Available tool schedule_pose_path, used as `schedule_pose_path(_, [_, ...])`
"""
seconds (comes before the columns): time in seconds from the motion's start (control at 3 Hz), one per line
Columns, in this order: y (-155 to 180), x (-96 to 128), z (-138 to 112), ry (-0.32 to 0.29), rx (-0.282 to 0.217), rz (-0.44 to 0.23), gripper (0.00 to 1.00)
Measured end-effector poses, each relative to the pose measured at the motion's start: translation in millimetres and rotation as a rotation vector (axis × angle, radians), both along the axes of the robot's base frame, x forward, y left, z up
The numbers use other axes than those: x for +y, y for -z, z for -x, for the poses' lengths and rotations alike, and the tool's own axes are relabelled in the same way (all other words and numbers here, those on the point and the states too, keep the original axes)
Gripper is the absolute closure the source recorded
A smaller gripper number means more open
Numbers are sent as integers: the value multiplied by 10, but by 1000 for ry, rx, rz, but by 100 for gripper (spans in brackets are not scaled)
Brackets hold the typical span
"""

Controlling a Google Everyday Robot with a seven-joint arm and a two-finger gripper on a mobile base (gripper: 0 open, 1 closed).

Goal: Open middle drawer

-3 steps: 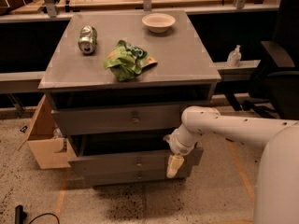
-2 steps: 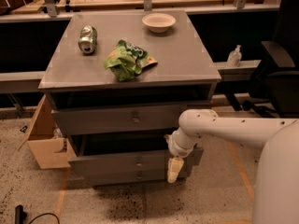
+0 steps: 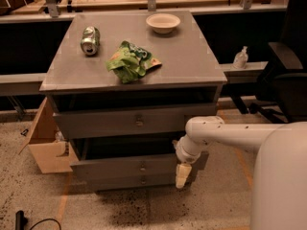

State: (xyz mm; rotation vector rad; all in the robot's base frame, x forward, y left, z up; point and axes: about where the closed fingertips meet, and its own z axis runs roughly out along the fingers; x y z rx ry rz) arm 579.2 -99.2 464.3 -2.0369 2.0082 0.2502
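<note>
Your tool (image 3: 181, 175) hangs pointing down at the end of the white arm (image 3: 230, 132), well to the right of the small round knob (image 3: 142, 166) on the middle drawer (image 3: 112, 167) and at about the knob's height. It sits against the right end of that drawer's front. You cannot tell from here whether the tool is open or closed, but it does not have hold of anything. The middle drawer is the shallow grey front carrying that knob. The taller drawer front (image 3: 96, 123) is above the knob and the lowest, narrowest front (image 3: 112, 181) is just below it, all under the desk (image 3: 192, 56). The drawer's long axis runs left to right, so its travel is straight out toward you. A dark gap shows above the knob, which suggests the front already stands out a little. Your move turns on this: the knob lies to the tool's left, so pulling from the right end may skew the drawer.
</note>
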Motion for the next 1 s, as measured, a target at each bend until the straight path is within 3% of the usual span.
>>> schedule_pose_path(0.33, [161,-29,-105,-2,-7,4,0])
schedule_pose_path(0.67, [280,-17,-177,-11,-11,-1,17])
schedule_pose_path(1.0, [315,12,-202,-22,-10,-16,42])
